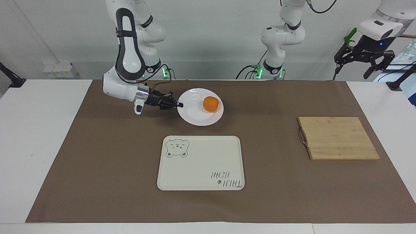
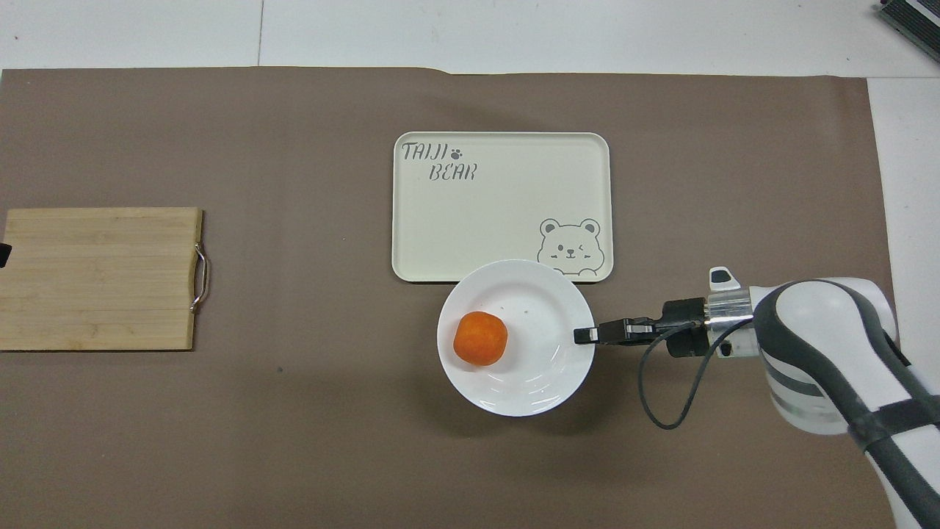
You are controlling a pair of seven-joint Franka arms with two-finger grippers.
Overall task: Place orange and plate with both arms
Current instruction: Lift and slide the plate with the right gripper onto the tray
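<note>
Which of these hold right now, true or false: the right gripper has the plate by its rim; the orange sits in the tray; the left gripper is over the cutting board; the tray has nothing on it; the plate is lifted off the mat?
1. The right gripper is shut on the rim of the plate. True.
2. The orange sits in the tray. False: it lies on the plate, toward the side away from the gripper.
3. The left gripper is over the cutting board. False: it waits raised near the left arm's end of the table, not over the board.
4. The tray has nothing on it. True.
5. The plate is lifted off the mat. True: it appears raised, tilted.
</note>
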